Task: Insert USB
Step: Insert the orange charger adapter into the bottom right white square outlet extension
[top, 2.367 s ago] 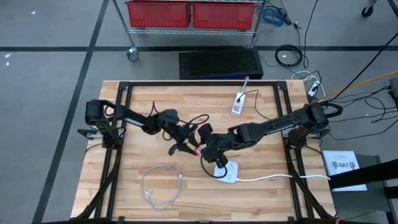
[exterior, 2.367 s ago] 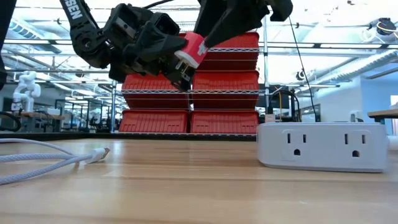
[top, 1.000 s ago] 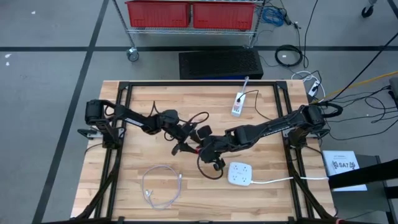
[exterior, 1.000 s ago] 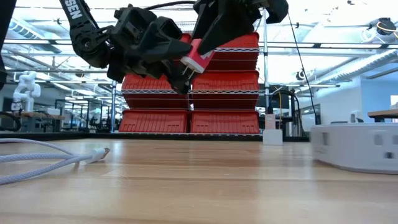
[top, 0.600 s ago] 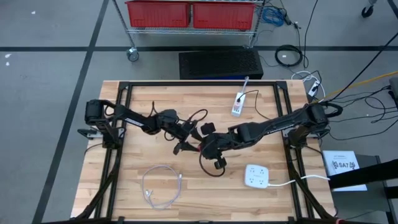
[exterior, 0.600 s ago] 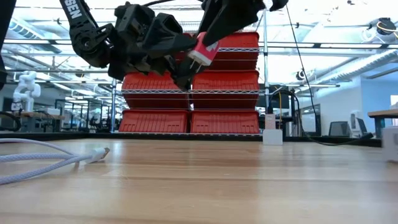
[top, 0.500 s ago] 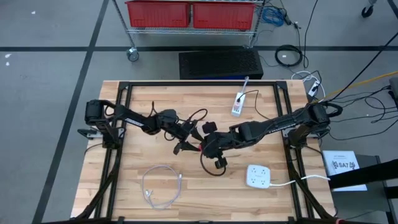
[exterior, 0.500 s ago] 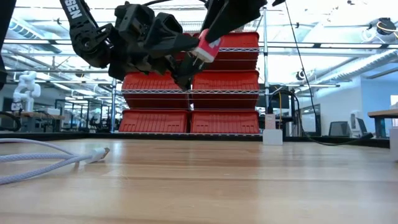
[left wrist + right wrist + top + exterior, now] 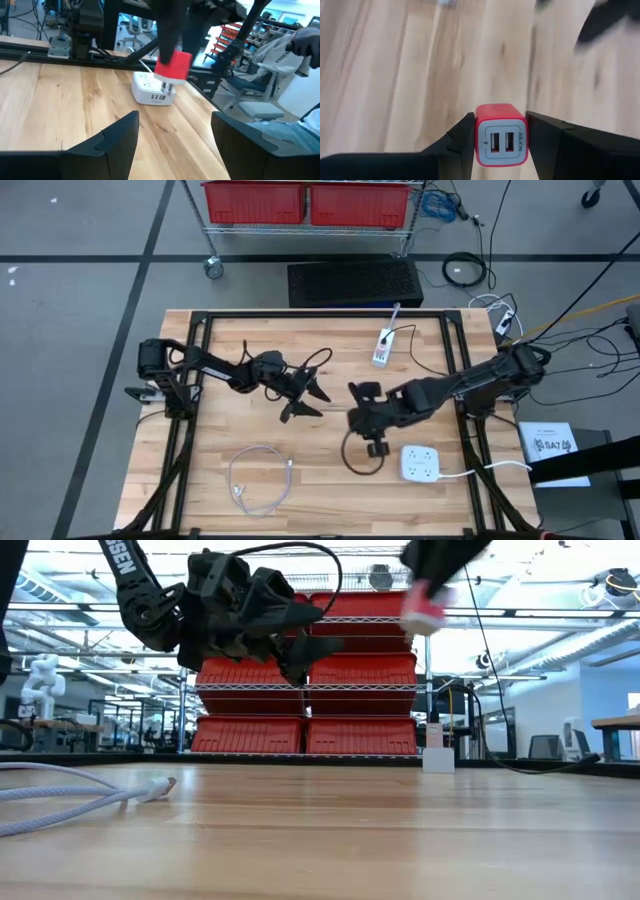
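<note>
Since the frame half a second back, the right arm has swung away from the left one toward the power strip (image 9: 421, 463), carrying the red charger (image 9: 501, 135) with it, and the two end effectors, which were nearly touching, are now well apart.

The bench (image 9: 240, 450) is pale wood planks inside a black frame. Behind it stand a wire shelf with red bins (image 9: 360, 735) and an open workshop room.

The right end effector (image 9: 372, 442) is half closed on the charger, fingers clamped on its two sides; the right wrist view shows its two USB ports facing the camera, and the left wrist view shows its prongs pointing down over the strip. The left end effector (image 9: 305, 398) hangs above mid-bench, spread wide and holding nothing.

The step in hand looks like seating the charger in the strip. That calls for lining the prongs up with an outlet and pressing straight down.

A white cable (image 9: 262, 480) lies coiled near the bench's front left, its plug (image 9: 160, 786) resting on the wood, untouched. It will probably be needed for the USB ports afterwards.
</note>
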`<control>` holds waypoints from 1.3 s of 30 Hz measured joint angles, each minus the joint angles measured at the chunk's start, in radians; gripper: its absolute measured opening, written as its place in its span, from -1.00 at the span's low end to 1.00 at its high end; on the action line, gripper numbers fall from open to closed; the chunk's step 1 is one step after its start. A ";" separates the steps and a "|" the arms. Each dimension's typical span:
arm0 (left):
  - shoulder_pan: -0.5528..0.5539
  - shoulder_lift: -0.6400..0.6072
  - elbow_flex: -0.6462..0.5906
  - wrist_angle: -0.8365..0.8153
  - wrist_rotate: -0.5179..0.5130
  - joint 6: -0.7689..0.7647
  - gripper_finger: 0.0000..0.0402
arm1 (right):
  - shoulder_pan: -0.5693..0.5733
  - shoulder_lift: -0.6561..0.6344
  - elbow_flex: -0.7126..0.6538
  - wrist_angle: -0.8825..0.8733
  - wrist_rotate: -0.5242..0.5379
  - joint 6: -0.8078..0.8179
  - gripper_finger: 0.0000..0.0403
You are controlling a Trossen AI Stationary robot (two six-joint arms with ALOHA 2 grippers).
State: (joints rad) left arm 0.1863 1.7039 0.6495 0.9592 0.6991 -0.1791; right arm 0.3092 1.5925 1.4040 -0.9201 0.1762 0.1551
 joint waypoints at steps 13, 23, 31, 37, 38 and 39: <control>0.010 0.000 0.000 0.004 0.004 -0.024 0.26 | 0.236 -0.017 -0.041 -0.296 -0.120 0.590 -0.40; 0.010 0.000 0.000 0.004 0.005 -0.021 0.26 | 0.393 -0.110 -0.244 -0.312 -0.180 0.895 -0.40; 0.010 0.000 0.000 0.003 0.005 -0.023 0.26 | 0.507 -0.238 -0.412 -0.270 -0.180 1.032 -0.40; 0.010 -0.001 0.000 0.003 0.004 -0.023 0.26 | 0.545 -0.259 -0.484 -0.201 -0.170 1.064 -0.40; 0.010 -0.001 0.000 0.003 0.003 -0.023 0.26 | 0.546 -0.261 -0.491 -0.193 -0.163 1.064 -0.40; 0.010 -0.001 0.000 0.002 0.003 -0.023 0.26 | 0.550 -0.262 -0.495 -0.191 -0.151 1.064 -0.40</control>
State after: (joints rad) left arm 0.1963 1.7027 0.6495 0.9609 0.7016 -0.2024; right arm 0.8593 1.3308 0.9092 -1.1110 0.0253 1.2186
